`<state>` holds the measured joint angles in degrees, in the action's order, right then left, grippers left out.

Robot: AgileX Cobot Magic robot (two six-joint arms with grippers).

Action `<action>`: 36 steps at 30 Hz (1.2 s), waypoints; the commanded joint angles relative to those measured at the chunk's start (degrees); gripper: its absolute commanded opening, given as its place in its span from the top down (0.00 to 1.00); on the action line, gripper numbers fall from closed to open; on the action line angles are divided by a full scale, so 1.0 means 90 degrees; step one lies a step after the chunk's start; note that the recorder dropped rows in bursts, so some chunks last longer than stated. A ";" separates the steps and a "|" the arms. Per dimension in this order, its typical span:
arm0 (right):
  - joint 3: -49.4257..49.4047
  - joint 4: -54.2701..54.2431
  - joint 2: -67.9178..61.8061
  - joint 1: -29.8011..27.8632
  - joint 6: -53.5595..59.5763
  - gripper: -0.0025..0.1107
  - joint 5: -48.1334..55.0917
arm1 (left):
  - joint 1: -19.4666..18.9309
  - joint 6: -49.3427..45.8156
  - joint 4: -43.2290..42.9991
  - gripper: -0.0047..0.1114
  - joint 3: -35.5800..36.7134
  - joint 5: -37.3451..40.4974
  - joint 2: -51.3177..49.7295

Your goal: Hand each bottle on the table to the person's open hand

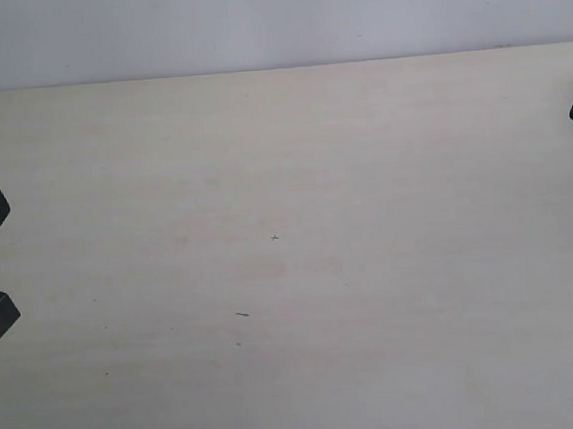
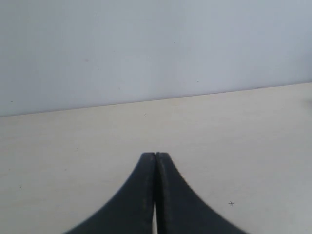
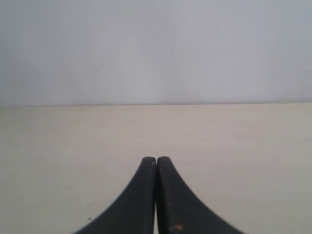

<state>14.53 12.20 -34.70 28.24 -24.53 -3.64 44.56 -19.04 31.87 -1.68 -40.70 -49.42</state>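
cannot find any bottle on the desk (image 1: 284, 176) in the three views, and no open hand of a person either. only bare cream surface with some small dark specks (image 1: 274, 237). closed tip against tip on nothing: the left claw (image 2: 155, 156), and the same for the right claw (image 3: 156, 160). parked at opposite edges of the desk, well apart. impossible therefore to say which way a bottle lies, how its long axis runs, or which arm is nearer; probably nothing left to hand over.
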 commanded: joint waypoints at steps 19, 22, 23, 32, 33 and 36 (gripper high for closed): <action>-0.0023 0.0019 0.0041 0.0008 0.0065 0.98 0.0051 | -0.0018 -0.0021 -0.0020 0.96 0.0033 -0.0078 0.0037; -0.0023 0.0019 0.0041 0.0008 0.0065 0.98 0.0051 | -0.0018 -0.0021 -0.0020 0.96 0.0033 -0.0078 0.0037; -0.0023 0.0019 0.0041 0.0008 0.0065 0.98 0.0051 | -0.0018 -0.0021 -0.0020 0.96 0.0033 -0.0078 0.0037; -0.0023 0.0019 0.0041 0.0008 0.0065 0.98 0.0051 | -0.0018 -0.0021 -0.0020 0.96 0.0033 -0.0074 0.0314; -0.0023 0.0019 0.0041 0.0008 0.0065 0.98 0.0051 | -0.0018 -0.0021 -0.0020 0.96 0.0033 -0.0074 0.0443; -0.0023 0.0019 0.0041 0.0008 0.0065 0.98 0.0051 | -0.0185 -0.0031 -0.0020 0.96 0.0033 -0.0063 0.0856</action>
<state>14.53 12.20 -34.70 28.24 -24.53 -3.25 44.11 -19.04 31.87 -1.58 -40.70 -44.94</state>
